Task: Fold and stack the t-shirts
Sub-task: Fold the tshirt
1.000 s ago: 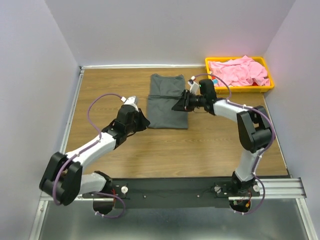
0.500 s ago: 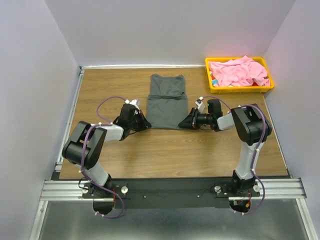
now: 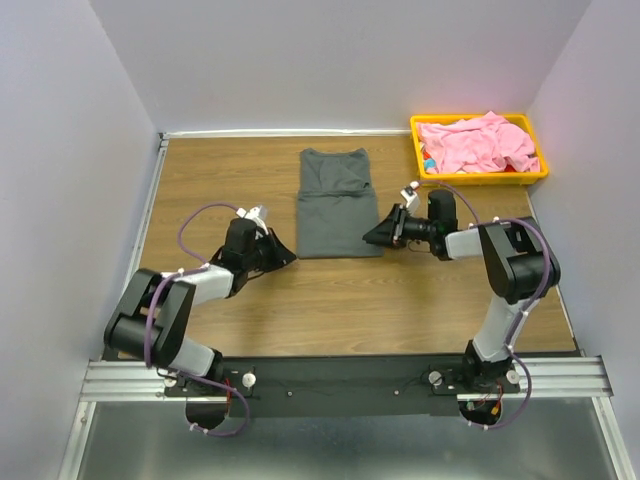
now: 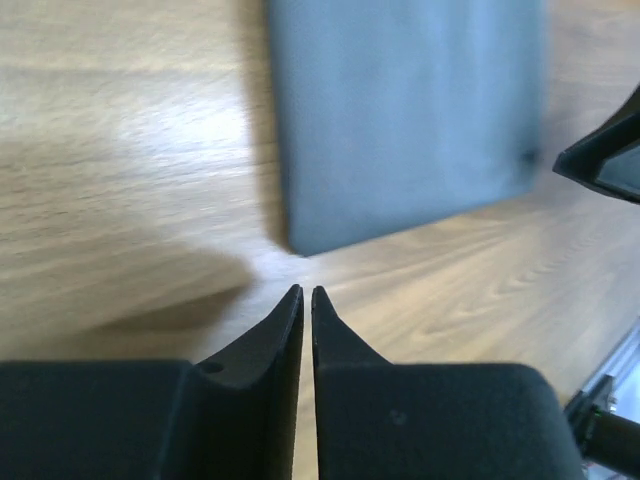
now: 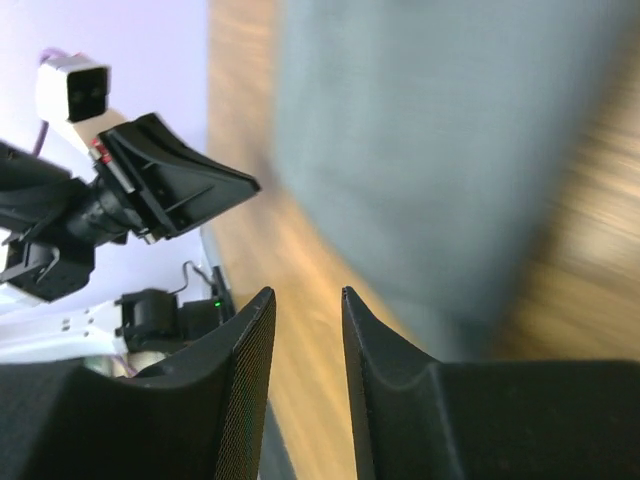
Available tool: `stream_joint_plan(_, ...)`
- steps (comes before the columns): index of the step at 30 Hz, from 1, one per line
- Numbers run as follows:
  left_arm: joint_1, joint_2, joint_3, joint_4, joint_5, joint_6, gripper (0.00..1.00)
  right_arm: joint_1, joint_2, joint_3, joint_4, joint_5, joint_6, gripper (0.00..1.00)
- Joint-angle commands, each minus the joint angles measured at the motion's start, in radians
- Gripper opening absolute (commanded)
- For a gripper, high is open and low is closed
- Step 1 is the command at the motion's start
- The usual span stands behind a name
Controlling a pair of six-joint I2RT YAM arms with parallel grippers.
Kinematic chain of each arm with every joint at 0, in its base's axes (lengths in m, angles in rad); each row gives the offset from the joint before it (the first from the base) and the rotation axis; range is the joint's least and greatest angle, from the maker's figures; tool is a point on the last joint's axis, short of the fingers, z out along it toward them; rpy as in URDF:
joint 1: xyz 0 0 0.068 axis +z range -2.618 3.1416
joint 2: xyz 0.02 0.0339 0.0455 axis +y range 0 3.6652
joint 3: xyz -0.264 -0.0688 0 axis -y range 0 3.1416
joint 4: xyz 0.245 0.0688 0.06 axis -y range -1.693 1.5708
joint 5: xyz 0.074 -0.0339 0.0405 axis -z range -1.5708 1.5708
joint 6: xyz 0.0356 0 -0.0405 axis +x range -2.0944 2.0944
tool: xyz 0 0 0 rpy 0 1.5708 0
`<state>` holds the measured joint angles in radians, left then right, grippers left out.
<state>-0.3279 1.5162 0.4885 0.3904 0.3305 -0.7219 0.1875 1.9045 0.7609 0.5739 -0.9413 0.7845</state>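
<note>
Grey t-shirt [image 3: 337, 205] lies folded flat on the table [image 3: 210, 170], centre of the top view, with one crease across its upper part.

Left gripper [image 3: 286, 256] sits low, just off the shirt's lower left corner. In the left wrist view that corner is a little ahead of the fingertips, apart, no contact. Fingers are pressed almost together, only a thin slit, nothing in it.

Right gripper [image 3: 370, 238] points at the shirt's lower right edge from the right of the frame. Fingers are spread with a clear gap, nothing between them. The right wrist view is blurred, so I can't tell if the tips touch the cloth; they look right at the edge.

The two grippers face each other across the shirt's lower end.

Yellow tray [image 3: 480, 178] is at the upper right of the top view, well apart from both grippers. Pink t-shirt [image 3: 478, 142] lies crumpled inside, filling most of it. Something small shows at the tray's left end, too small to identify.
</note>
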Motion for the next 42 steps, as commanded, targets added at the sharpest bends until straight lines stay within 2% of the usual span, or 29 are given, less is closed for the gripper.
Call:
stream_joint_plan(1, 0.006, -0.134, -0.001, -0.031, 0.004, -0.007, 0.17, 0.053, -0.106, 0.047, -0.017, -0.005, 0.016, 0.41)
stream_joint_plan(6, 0.006, -0.263, 0.022, -0.082, -0.030, 0.007, 0.25, 0.066, -0.088, 0.153, -0.022, 0.013, 0.048, 0.43)
stream_joint_plan(10, 0.010, -0.237, 0.097, -0.062, -0.044, 0.032, 0.27, 0.069, -0.026, 0.247, -0.022, 0.033, 0.061, 0.44)
stream_joint_plan(16, 0.013, 0.115, 0.378, -0.013, 0.041, 0.053, 0.27, 0.063, 0.132, 0.440, -0.025, 0.121, 0.084, 0.44)
stream_joint_plan(21, 0.012, 0.332, 0.602, -0.018, 0.067, 0.058, 0.25, 0.060, 0.273, 0.592, -0.031, 0.134, 0.107, 0.44)
stream_joint_plan(26, 0.026, 0.546, 0.748, -0.050, 0.088, 0.013, 0.23, 0.029, 0.416, 0.661, -0.026, 0.159, 0.147, 0.43)
stream_joint_plan(30, 0.035, 0.656, 0.863, -0.086, 0.084, 0.004, 0.22, -0.008, 0.484, 0.680, -0.026, 0.211, 0.156, 0.44)
stream_joint_plan(32, 0.046, 0.696, 0.886, -0.104, 0.082, -0.002, 0.22, -0.022, 0.504, 0.677, -0.025, 0.231, 0.168, 0.44)
stream_joint_plan(37, 0.082, 0.704, 0.835, -0.061, 0.105, -0.059, 0.22, -0.051, 0.521, 0.655, -0.025, 0.263, 0.171, 0.43)
stream_joint_plan(42, 0.093, 0.618, 0.800, -0.064, 0.107, -0.018, 0.22, -0.053, 0.435, 0.603, -0.028, 0.236, 0.134, 0.44)
